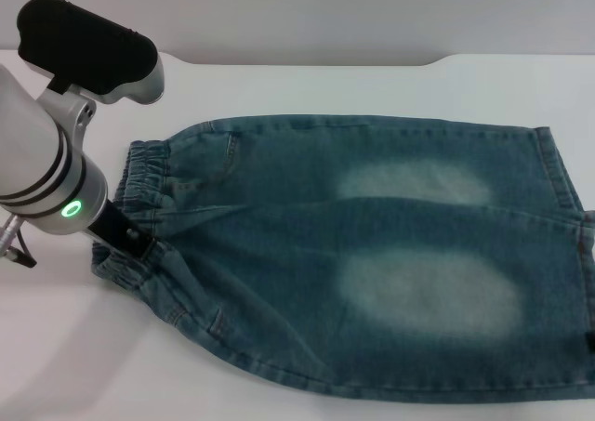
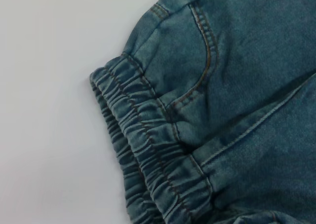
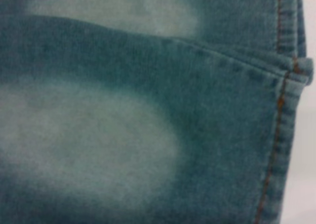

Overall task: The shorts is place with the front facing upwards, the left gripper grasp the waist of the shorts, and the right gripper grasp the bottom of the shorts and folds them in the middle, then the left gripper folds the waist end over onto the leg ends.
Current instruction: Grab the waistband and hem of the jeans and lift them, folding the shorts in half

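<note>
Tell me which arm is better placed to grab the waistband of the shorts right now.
The left. The left gripper is already down at the waist on the robot's left side of the shorts. The right gripper isn't visible in the head view; its wrist camera faces the leg hems.

Left arm (image 1: 46, 170): silver-white cylindrical housing, three black bands around it, green ring light (image 1: 72, 209) lit near the wrist end. Black-topped silver module (image 1: 88, 45) above it. Black bracket (image 1: 125, 235) with small screws extends from the wrist.
</note>
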Available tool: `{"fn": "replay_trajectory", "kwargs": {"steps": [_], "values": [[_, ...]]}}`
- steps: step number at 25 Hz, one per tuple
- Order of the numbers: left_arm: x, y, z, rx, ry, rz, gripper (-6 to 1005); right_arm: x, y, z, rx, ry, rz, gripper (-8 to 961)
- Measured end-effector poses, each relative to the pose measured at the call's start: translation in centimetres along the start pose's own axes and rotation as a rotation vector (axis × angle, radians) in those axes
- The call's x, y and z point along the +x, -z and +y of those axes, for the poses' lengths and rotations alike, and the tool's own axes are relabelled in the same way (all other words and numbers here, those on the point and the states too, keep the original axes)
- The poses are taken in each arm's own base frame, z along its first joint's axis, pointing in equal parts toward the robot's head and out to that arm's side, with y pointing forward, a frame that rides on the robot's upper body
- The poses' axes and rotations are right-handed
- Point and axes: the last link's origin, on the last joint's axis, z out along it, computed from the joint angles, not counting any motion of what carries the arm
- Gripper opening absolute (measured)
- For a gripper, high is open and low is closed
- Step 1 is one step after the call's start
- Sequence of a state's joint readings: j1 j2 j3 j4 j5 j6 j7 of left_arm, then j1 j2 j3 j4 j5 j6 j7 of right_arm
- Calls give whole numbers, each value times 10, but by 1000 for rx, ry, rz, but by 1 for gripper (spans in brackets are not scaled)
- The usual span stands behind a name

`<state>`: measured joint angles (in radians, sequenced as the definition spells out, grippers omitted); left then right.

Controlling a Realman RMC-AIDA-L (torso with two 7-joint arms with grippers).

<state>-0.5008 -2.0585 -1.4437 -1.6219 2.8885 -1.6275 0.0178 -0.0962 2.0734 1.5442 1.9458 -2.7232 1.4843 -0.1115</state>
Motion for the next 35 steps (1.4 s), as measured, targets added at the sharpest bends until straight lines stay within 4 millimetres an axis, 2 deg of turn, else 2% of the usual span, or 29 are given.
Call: {"fn": "replay_trajectory", "kwargs": {"steps": [4, 15, 20, 35], "values": [[1, 0, 0, 1, -5, -1, 26, -1, 4, -3, 34, 15, 8, 24], [3, 2, -2, 3, -2, 6, 27, 7, 8, -6, 59, -11, 43, 422], [4, 2, -2, 3, -3, 9, 27, 11, 4, -4, 50, -20, 59, 491], [4, 2, -2, 3, -5, 10, 26, 14, -3, -9, 55, -38, 77, 482]]}}
